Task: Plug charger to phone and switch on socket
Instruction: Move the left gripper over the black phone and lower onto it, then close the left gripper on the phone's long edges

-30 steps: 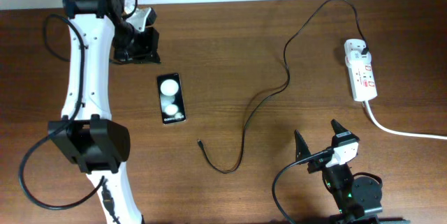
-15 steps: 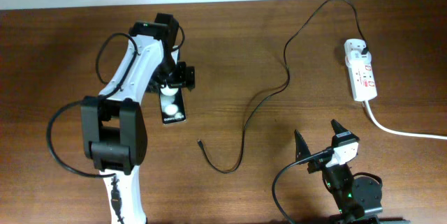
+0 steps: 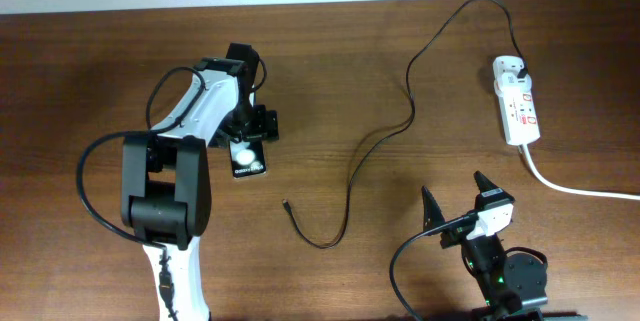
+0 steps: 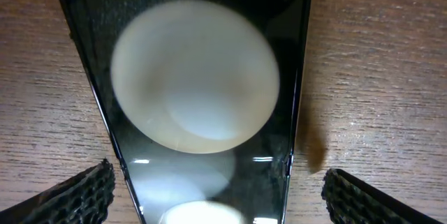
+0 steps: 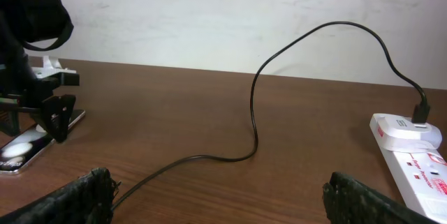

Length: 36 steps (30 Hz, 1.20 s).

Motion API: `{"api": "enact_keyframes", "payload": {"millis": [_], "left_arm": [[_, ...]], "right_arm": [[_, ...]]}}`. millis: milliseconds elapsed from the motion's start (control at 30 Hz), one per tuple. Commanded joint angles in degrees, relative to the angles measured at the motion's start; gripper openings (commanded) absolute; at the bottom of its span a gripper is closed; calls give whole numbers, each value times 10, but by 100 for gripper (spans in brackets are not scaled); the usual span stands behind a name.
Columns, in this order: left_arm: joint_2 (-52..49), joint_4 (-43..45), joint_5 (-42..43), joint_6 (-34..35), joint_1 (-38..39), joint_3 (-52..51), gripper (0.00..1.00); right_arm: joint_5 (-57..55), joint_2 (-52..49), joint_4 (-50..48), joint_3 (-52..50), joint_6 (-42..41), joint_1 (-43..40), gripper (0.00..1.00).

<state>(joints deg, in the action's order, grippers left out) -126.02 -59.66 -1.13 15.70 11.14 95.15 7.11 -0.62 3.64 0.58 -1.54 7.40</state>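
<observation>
The black phone [image 3: 247,161] lies flat on the brown table, its upper half hidden under my left gripper [image 3: 243,131]. In the left wrist view the phone [image 4: 202,98] fills the frame with round white glare, and the left gripper [image 4: 218,197] stands open, one finger on each side of it, apart from its edges. The charger's thin black cable [image 3: 360,151] winds from its loose connector tip [image 3: 285,202] to the plug [image 3: 521,66] seated in the white socket [image 3: 518,106]. My right gripper [image 3: 455,193] is open and empty at the front, facing the cable [image 5: 255,112] and the socket [image 5: 412,147].
The socket's thick white cord [image 3: 575,189] runs off the right edge. A pale wall [image 5: 223,15] rises behind the table's far edge. Bare wood lies between the phone and the connector tip.
My left arm has come down low over the phone, jaws now wide. The right arm, cable and socket have not moved.
</observation>
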Motion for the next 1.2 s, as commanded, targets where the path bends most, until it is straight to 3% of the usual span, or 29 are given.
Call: {"api": "enact_keyframes", "payload": {"millis": [0,1167], "left_arm": [[1,6,-8,8,-1,-4,99],[1,22,-4,10,-2,-39,99]], "right_arm": [[-3,4,4,-3,-4,5,99],[-3,4,4,-3,-4,5,99]]}}
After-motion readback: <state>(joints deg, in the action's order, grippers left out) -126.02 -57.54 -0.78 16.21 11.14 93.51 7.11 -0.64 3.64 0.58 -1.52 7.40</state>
